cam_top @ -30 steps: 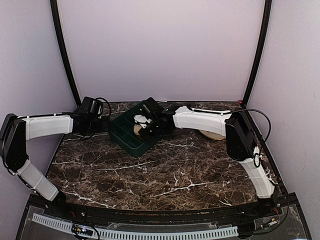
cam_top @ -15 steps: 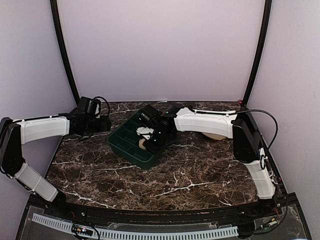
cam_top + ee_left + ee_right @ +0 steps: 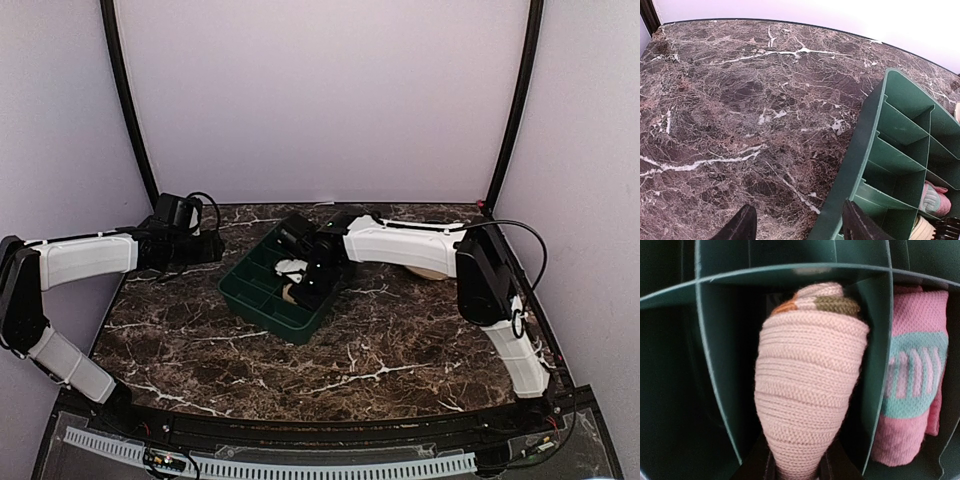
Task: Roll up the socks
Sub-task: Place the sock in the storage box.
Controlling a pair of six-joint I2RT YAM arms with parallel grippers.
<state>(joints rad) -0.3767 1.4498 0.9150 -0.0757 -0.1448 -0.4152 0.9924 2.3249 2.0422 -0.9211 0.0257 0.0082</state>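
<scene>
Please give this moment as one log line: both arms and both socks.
right fingers: grip rolled tan sock in tray compartment | pink sock: next compartment | left fingers: open, empty, beside tray

- Bench (image 3: 300,350): dark brown marble with white veins; its far edge is straight.
- Back wall (image 3: 320,100): plain pale lilac, evenly lit. The side walls (image 3: 50,120) look the same.
- Two black poles (image 3: 131,110) rise from the bench's far corners, slanting outward.
- A white slotted strip (image 3: 300,467) runs along the near edge.

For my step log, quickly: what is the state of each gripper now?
Left gripper: open, holding nothing.
Right gripper: closed on the rolled beige sock.
</scene>
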